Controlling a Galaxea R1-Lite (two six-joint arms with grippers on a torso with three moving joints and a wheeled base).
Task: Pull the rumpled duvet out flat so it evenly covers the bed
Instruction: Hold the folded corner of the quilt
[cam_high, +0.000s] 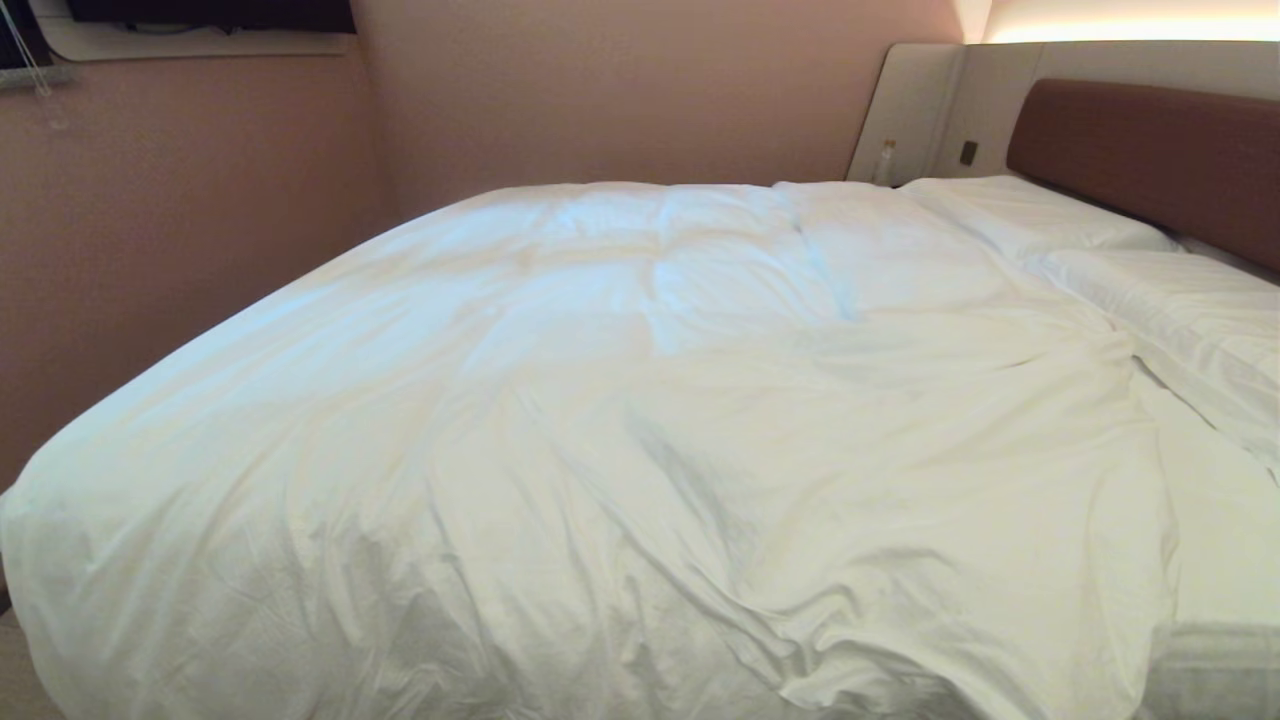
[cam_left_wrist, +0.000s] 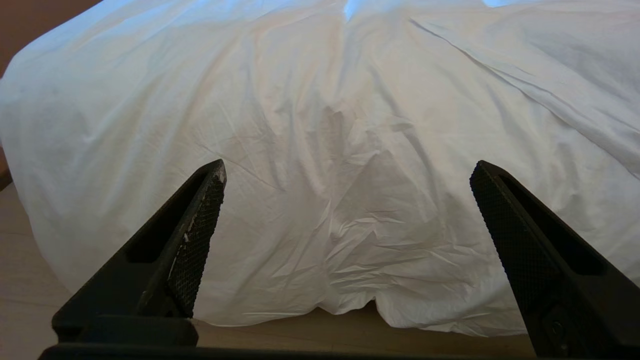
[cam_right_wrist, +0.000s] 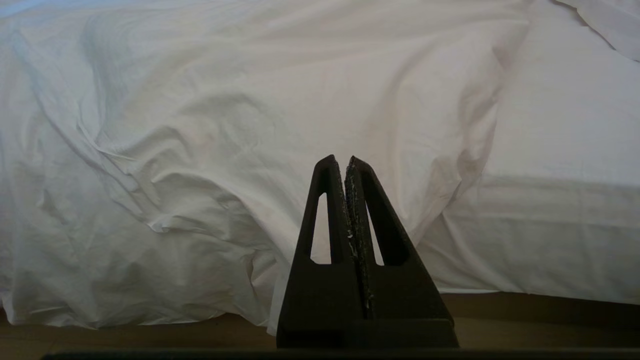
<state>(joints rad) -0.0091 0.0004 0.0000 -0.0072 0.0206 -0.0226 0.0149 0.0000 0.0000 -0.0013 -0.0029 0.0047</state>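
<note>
Your left gripper is hanging low in front of the side of the bed, with its two fingers spread wide and nothing between them. It is pointing at the duvet without touching it. In the left wrist view you are seeing the duvet's hem draping over the mattress edge and ending just above the floor, with a cluster of fine creases gathering near the hem.

Your right gripper is hanging at the same low level, its fingers pressed together and pinching nothing. It too is standing clear of the fabric. In the right wrist view the duvet is covering most of the bed side, and its edge is falling in a slanted fold just beyond the gripper. Past that fold the bare mattress sheet is showing.

Neither arm is appearing in the head view. There you are seeing the duvet lying across nearly the whole bed, puffy and softly wrinkled, reaching the far edge by the wall. Its edge is stopping short of the brown headboard, leaving a strip of sheet uncovered on the near right. Two white pillows are lying flat against the headboard.
</note>
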